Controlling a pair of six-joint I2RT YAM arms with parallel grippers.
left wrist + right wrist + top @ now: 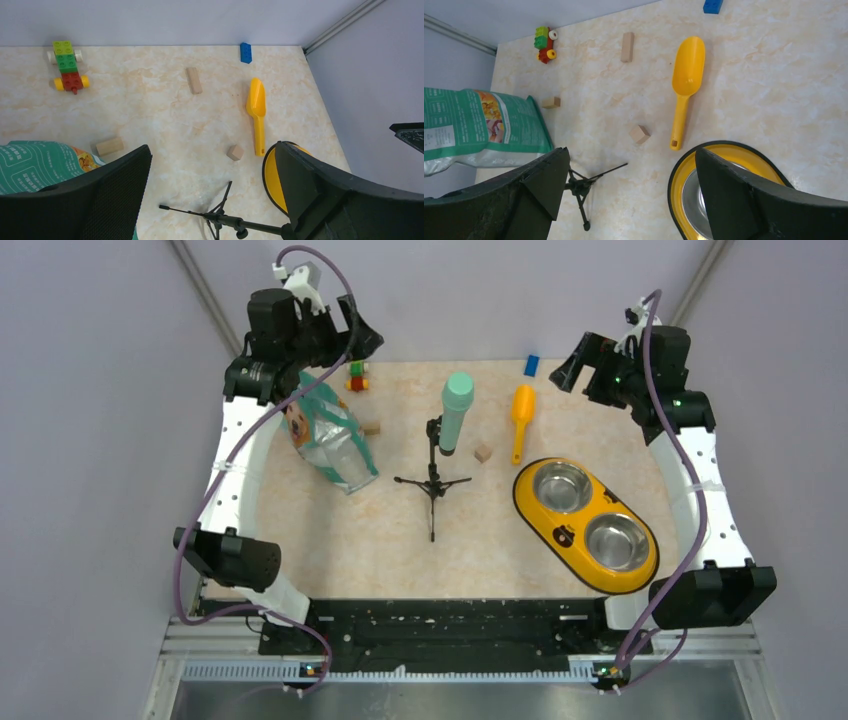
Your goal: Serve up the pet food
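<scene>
Marble table (480, 530): only overhead shows dog face (297, 425) on pouch (340, 450); left end effector (211, 148), right end effector (631, 150) gape empty.

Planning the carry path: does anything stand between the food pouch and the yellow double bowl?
Yes: a black tripod stand holding a mint-green cylinder stands mid-table between the pouch and the double bowl. A wooden cube lies beside it.

Toy brick car (357, 376), blue brick (531, 365), tripod (433, 483)
</scene>
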